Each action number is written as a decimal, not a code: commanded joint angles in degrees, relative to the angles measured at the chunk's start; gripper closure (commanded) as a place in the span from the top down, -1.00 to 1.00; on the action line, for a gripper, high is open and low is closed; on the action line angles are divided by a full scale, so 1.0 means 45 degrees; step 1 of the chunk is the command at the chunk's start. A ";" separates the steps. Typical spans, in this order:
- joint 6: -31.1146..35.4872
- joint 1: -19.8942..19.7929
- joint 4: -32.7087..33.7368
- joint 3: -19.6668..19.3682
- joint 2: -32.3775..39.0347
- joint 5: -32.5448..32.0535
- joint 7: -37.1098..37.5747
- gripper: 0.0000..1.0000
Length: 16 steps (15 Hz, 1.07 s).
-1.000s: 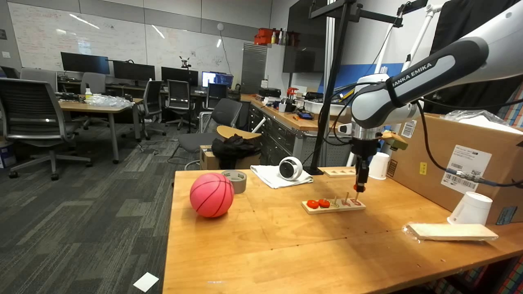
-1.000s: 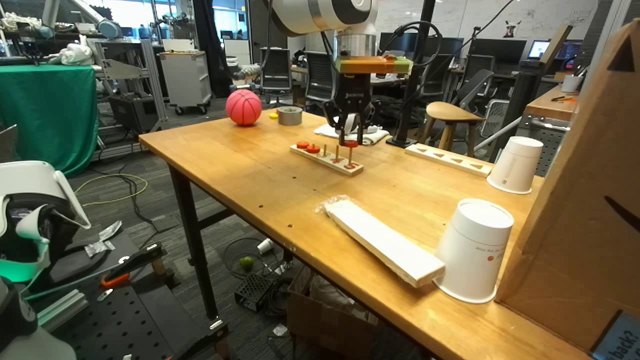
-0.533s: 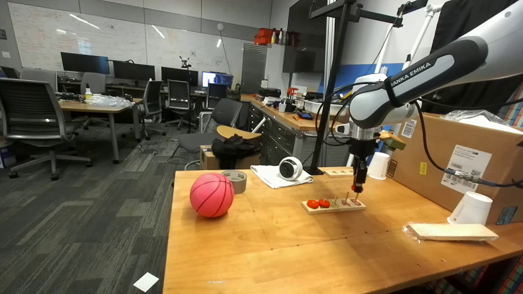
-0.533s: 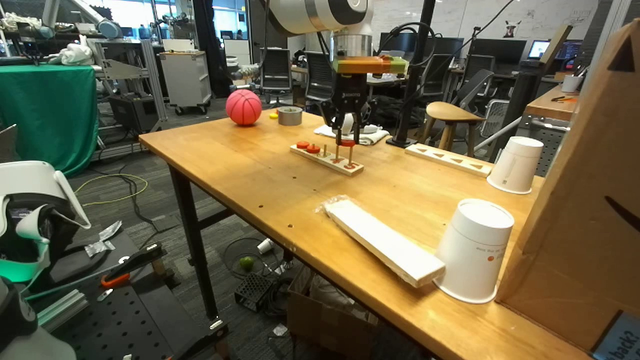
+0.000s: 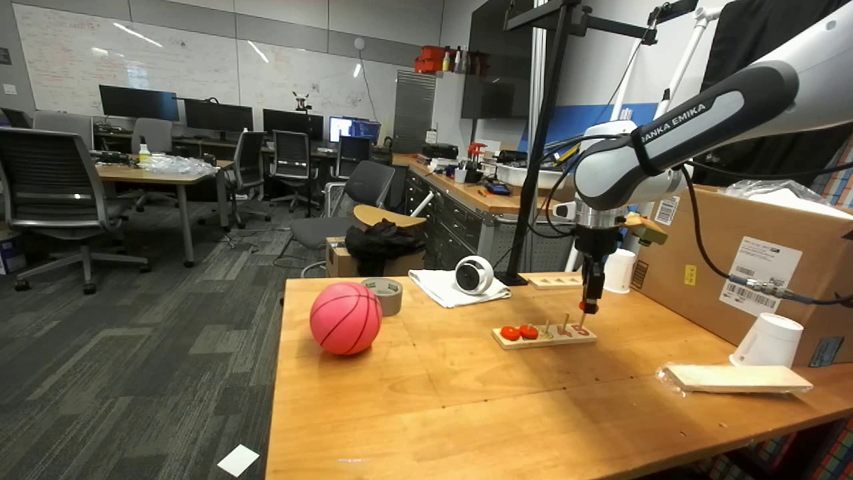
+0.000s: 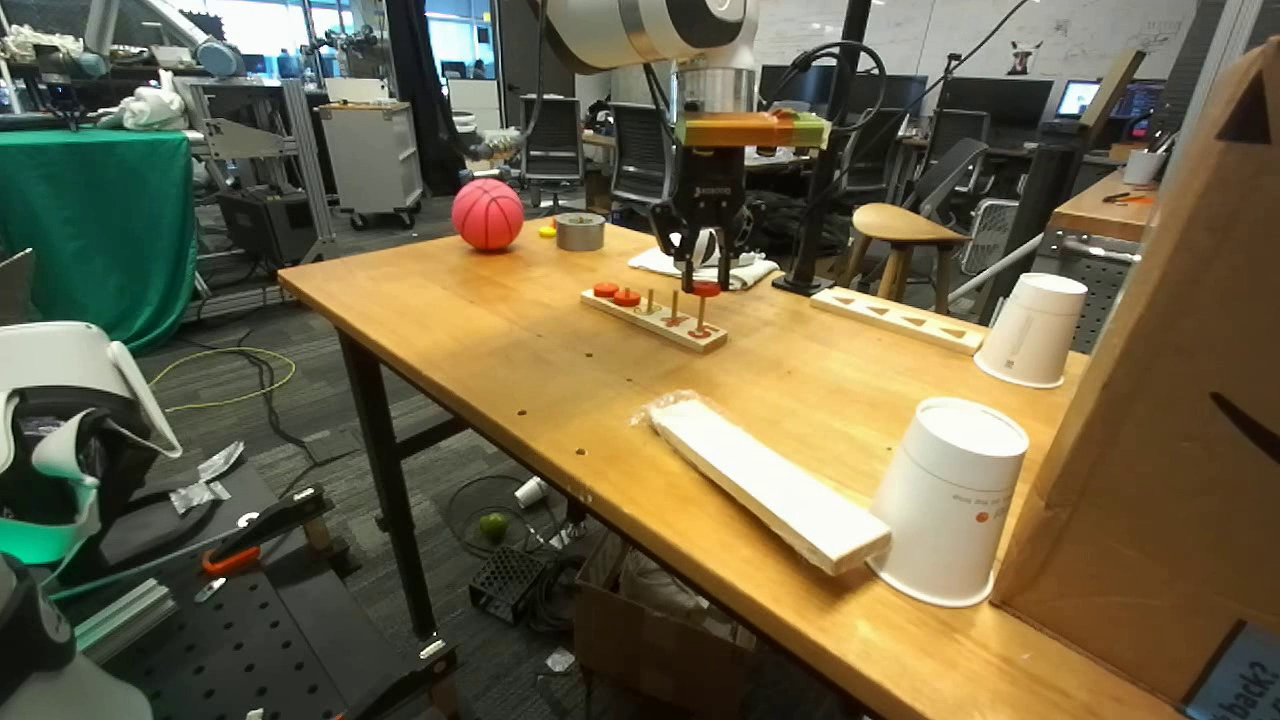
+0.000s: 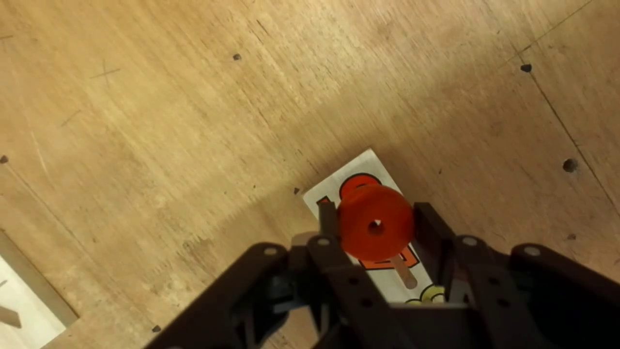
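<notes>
My claw (image 7: 375, 215) is narrowed on a red ring (image 7: 375, 248), pinching it from two sides, the hole turned upward. I hold it over the five-marked end of the peg board (image 5: 550, 341), by the top of the tall peg (image 6: 702, 316) there; whether that tip is inside the hole I cannot tell. At the board's opposite end sit the inner red disc (image 6: 626, 298) and the outer red disc (image 6: 605, 290), next to each other. All around the board spreads the counter (image 5: 400, 413). Near the board, off one long side, lie a wooden strip (image 6: 895, 316) with triangular cut-outs and a white cloth (image 5: 436, 287), which bears a round white device (image 5: 474, 275). Past the board's five-marked end come an upturned cup (image 6: 1030, 330), a partly wrapped pale slat (image 6: 765, 480) and a second upturned cup (image 6: 950, 510) just beside that slat, with a cardboard box (image 5: 686, 300) beyond both cups. Well apart from the board's opposite end are a roll of tape (image 5: 386, 301) and a pink ball (image 5: 345, 318), close together. Farthest from the board, across the room, are an office chair (image 5: 53, 173) and a whiteboard (image 5: 200, 60)
</notes>
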 commanded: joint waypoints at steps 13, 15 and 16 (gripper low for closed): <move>0.0500 -0.0005 -0.0163 0.0181 0.0139 0.0104 -0.0362 -0.65; 0.0545 -0.0005 -0.0181 0.0217 0.0270 0.0086 -0.0367 -0.65; 0.0590 -0.0007 -0.0190 0.0223 0.0342 0.0073 -0.0355 -0.65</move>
